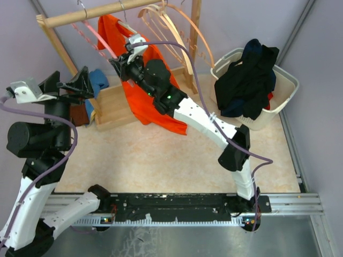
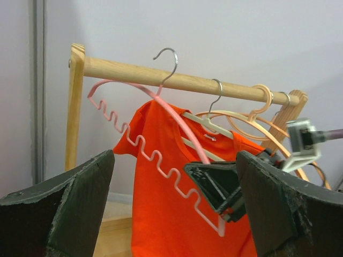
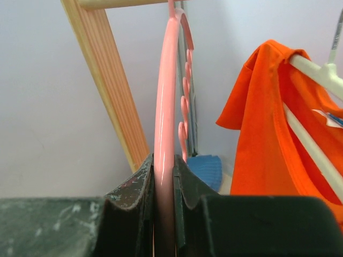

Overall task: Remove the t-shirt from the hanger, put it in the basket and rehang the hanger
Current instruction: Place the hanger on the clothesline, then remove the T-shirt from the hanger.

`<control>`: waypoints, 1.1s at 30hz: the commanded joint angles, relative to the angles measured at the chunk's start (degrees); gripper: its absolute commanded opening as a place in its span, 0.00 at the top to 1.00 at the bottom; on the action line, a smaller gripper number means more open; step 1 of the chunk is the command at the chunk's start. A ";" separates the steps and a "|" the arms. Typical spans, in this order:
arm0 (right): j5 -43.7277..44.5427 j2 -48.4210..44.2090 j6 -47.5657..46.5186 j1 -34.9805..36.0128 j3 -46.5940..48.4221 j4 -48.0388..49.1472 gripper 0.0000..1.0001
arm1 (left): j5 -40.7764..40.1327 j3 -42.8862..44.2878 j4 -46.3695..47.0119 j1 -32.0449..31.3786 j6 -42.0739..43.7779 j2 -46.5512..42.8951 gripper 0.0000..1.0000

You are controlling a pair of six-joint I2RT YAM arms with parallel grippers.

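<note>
The likeliest slip is working the wrong hanger: the right hand [image 3: 163,176] is closed narrow on the pink hanger [image 3: 165,134], which looks bare, while the orange t-shirt [image 1: 144,101] hangs from the white hanger [image 3: 311,72] just to its right, near the middle of the wooden rod [image 2: 161,75]. A pull on the pink one would, I judge, only swing it or unhook it, and its wavy lower bar could catch the sleeve beside it. The left hand [image 1: 80,83] stands wide and holds nothing, near the rack's left post and to the left of the shirt. To reach the cloth it must pass the pink hanger and the right hand, so a knock between the two arms is a fair risk. A straight downward tug on the shirt could also drag the white hanger's hook off the rod or rock the light rack, since the collar probably has to be worked over one hanger shoulder first. The surface [image 1: 161,155] is pale beige and speckled, and it carries the rack's wooden base at the back, left of centre. A white laundry basket [image 1: 284,91] heaped with dark clothes [image 1: 249,75] stands at the far right. A blue bundle [image 1: 99,80] lies by the rack's left post. Plain lilac-grey walls close in the far side and both flanks.
</note>
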 commanded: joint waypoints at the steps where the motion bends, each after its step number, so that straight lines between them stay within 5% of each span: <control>1: -1.48 2.74 2.02 -0.43 7.16 3.55 1.00 | 2.76 -0.07 0.79 -0.23 -1.13 -0.97 0.01; 5: -1.70 4.10 3.03 -0.44 8.72 1.78 1.00 | 2.61 0.84 -0.16 -0.23 -0.79 -0.39 0.01; 10: -2.33 2.82 3.04 -0.45 8.17 -1.03 0.55 | 2.87 1.86 -0.41 -0.23 -0.16 0.77 0.01; 12: -2.24 0.88 2.34 -0.40 6.88 -1.72 0.48 | 3.22 2.39 -0.79 -0.23 0.02 1.49 0.01; 25: 0.35 -17.07 -7.61 -0.68 -2.27 -6.38 0.44 | 11.92 7.85 -1.70 -0.23 0.75 10.40 0.01; 33: -0.85 -11.60 -7.75 -6.15 9.98 -17.55 0.45 | 14.40 12.95 -3.04 -0.18 1.24 14.47 0.01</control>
